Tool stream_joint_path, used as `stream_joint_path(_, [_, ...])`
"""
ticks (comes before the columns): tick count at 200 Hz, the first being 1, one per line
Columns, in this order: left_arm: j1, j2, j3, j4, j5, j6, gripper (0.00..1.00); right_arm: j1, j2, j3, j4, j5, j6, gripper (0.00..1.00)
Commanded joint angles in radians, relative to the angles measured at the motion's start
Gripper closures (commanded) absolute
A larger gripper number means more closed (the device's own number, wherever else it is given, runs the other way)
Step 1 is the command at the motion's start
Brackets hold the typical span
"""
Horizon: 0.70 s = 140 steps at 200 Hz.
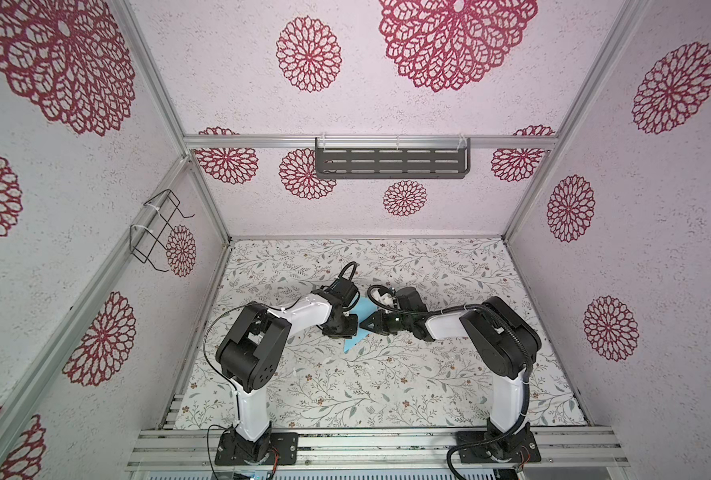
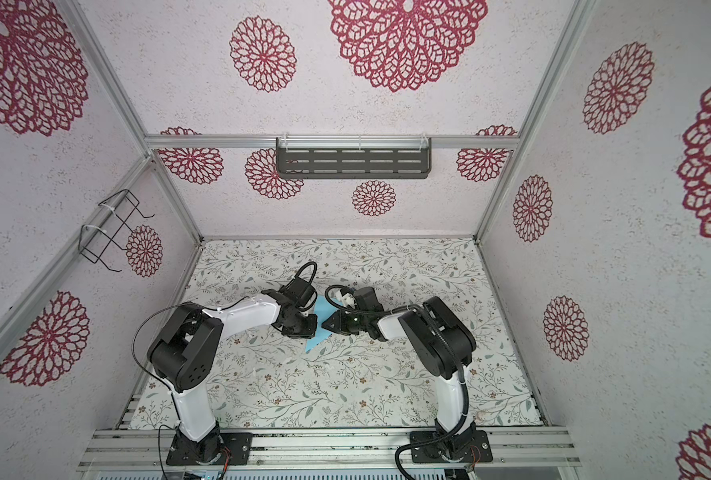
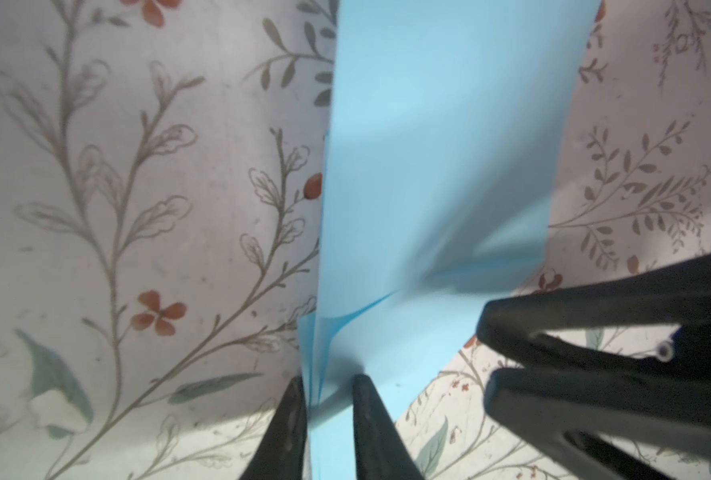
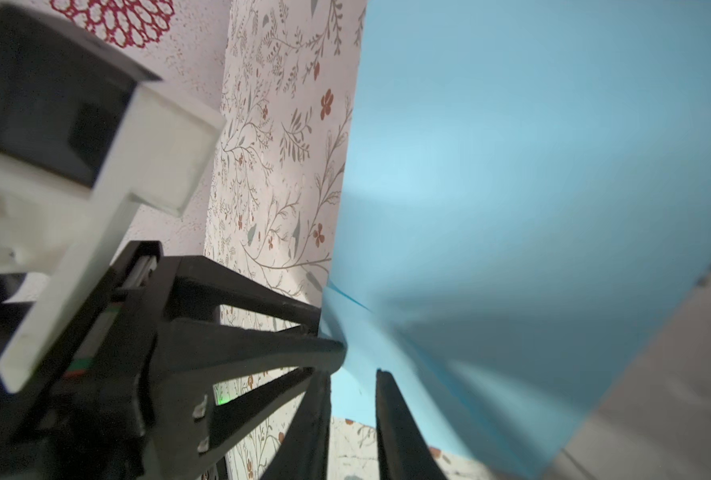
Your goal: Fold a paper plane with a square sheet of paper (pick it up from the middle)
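Observation:
The light-blue sheet of paper [image 1: 364,309] [image 2: 324,311] lies mid-table in both top views, folded into layers, with a pointed end toward the front. My left gripper [image 1: 347,329] [image 2: 306,326] comes from the left. In the left wrist view its fingers [image 3: 329,384] stand a little apart, with the paper's [image 3: 437,166] layered edge between them against one finger. My right gripper [image 1: 366,326] [image 2: 327,324] faces it tip to tip. In the right wrist view it [image 4: 354,380] is narrowly open beside the raised paper [image 4: 532,187], with nothing visibly pinched.
The floral table cover [image 1: 387,395] spreads all round the arms. A dark slotted shelf [image 1: 391,164] hangs on the back wall and a wire rack [image 1: 158,232] on the left wall. An aluminium rail [image 1: 366,446] carries both arm bases at the front.

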<state>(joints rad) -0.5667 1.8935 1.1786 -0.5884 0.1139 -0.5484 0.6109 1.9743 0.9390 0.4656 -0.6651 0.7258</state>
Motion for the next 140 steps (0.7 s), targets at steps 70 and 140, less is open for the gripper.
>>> stream_joint_path(70, [0.015, -0.193, -0.054, 0.068, -0.078, -0.129, 0.64, 0.005, 0.038, 0.002, -0.01, 0.047, 0.079, 0.79])
stream_joint_path(140, [-0.028, -0.112, -0.088, 0.209, -0.036, -0.199, 0.82, 0.006, 0.037, 0.0, 0.011, 0.04, 0.128, 0.79])
